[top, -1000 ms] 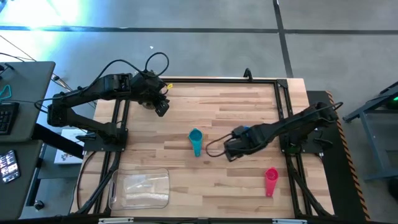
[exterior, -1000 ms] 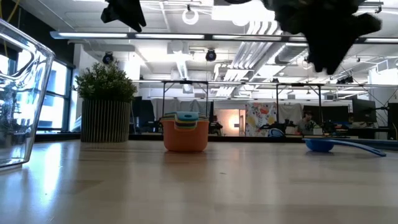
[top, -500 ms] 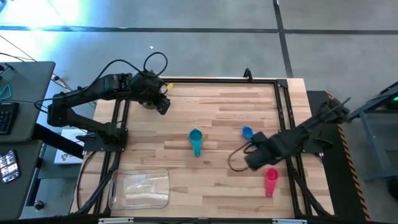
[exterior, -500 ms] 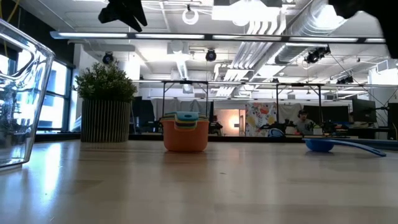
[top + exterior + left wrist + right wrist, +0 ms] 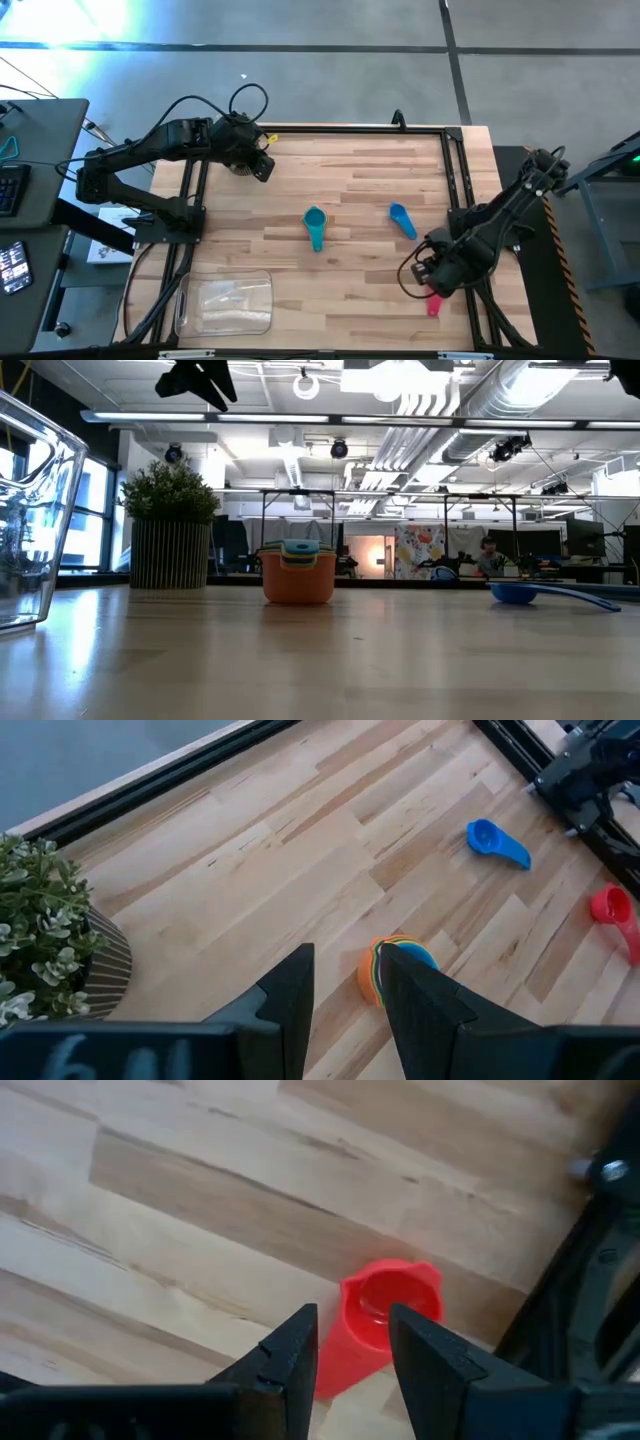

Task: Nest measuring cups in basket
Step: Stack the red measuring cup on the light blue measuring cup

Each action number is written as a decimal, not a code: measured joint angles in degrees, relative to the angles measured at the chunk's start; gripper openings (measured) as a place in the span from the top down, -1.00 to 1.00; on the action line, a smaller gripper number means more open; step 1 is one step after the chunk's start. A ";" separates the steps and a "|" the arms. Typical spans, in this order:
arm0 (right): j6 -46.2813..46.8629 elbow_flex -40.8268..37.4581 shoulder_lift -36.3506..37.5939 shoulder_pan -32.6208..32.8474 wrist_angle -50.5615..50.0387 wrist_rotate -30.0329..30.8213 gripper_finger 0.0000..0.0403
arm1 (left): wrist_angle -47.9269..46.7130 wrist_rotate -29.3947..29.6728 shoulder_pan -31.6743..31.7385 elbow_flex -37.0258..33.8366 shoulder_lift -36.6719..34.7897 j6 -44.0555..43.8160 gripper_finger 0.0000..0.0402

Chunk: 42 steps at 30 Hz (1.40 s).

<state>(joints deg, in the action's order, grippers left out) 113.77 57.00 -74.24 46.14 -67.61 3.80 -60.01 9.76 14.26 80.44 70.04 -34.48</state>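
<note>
The right gripper (image 5: 432,276) hangs over the red cup (image 5: 385,1305) at the near right of the worktop (image 5: 360,175), fingers (image 5: 290,1355) parted a little and holding nothing, with the cup's handle showing in the gap between them. The left gripper (image 5: 258,168) waits at the far left, raised, its fingers (image 5: 290,1000) likewise slightly apart and empty.

The cups are scattered: a nested stack with the orange cup (image 5: 298,578) outermost sits at the centre of the worktop, the dark blue cup (image 5: 401,217) lies to its right, and the red one is nearest the right frame rail (image 5: 462,200). The basket (image 5: 224,303) stands at the near left corner, well apart from all of them and empty of cups.

My judgement is that the red cup is the risk. The gap between the fingers looks narrow, so a descent slightly off line could land a finger on the rim and tip or skid the cup toward the rail just beside it. A grasp on the handle alone might let the bowl swing.

The potted plant (image 5: 45,935) stands at the far left near the left gripper, clear of any route. The long carry to the basket crosses the worktop past the stack.
</note>
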 joint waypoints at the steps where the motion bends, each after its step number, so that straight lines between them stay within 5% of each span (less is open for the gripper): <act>1: 0.63 -0.87 0.00 0.35 1.22 -0.02 0.42 | 0.02 0.00 0.00 0.00 0.02 0.00 0.47; 18: 7.87 -14.74 -0.02 2.05 22.35 -5.08 0.42 | 0.11 0.01 0.00 0.00 0.02 -0.02 0.47; 37: 7.24 -15.13 -9.21 1.87 24.41 -8.62 0.43 | 0.11 1.39 0.00 0.00 0.04 0.17 0.47; 42: 7.25 -15.13 -9.55 1.87 24.61 -8.88 0.63 | 0.11 1.55 0.00 0.00 0.04 0.17 0.47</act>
<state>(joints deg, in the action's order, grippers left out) 121.02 41.87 -83.79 48.01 -43.00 -5.08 -59.90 11.31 14.26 80.44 70.08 -34.30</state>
